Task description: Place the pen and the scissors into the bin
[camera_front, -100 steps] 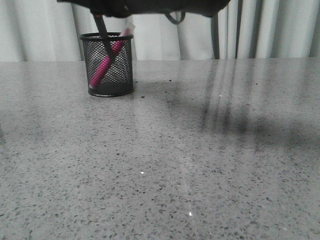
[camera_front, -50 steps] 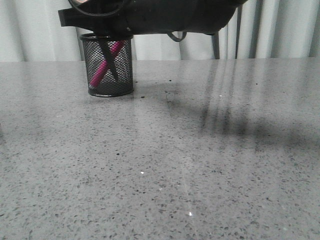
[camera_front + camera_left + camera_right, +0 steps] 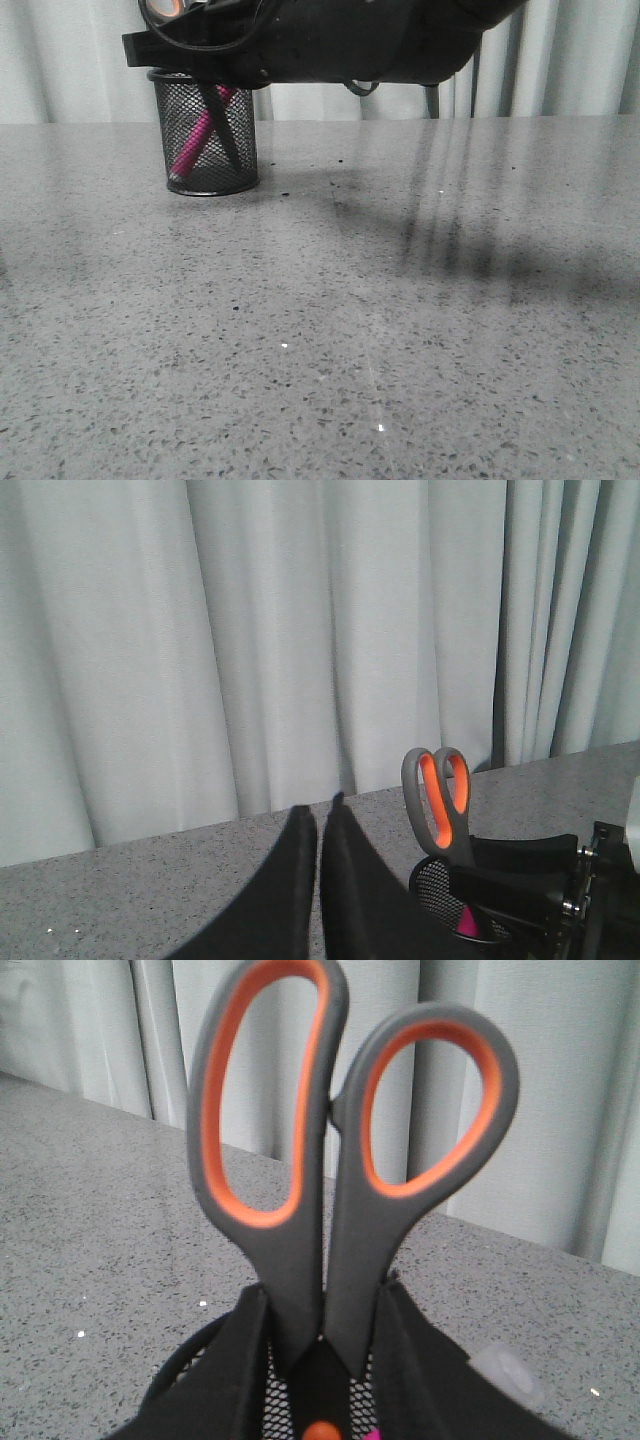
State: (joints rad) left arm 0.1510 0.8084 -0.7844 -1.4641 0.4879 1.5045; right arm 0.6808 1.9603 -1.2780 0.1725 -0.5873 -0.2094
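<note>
The black mesh bin (image 3: 178,120) stands at the far left of the table. The magenta pen (image 3: 194,138) leans inside it. The dark blades of the scissors (image 3: 224,135) cross the pen inside the bin. My right gripper (image 3: 325,1300) is shut on the scissors (image 3: 300,1250) just below the grey and orange handles, right over the bin's rim (image 3: 185,1360). The pen's whitish cap (image 3: 505,1375) shows beside a finger. My left gripper (image 3: 320,815) is shut and empty, high over the table and away from the bin (image 3: 437,885), with the scissors handles (image 3: 437,800) to one side.
The right arm (image 3: 330,40) stretches across the top of the front view, over the bin. Pale curtains (image 3: 80,60) hang behind the grey speckled table (image 3: 350,300).
My right arm has come down over the bin and the scissors blades have sunk deeper into it. The bin has shifted slightly to the left.
</note>
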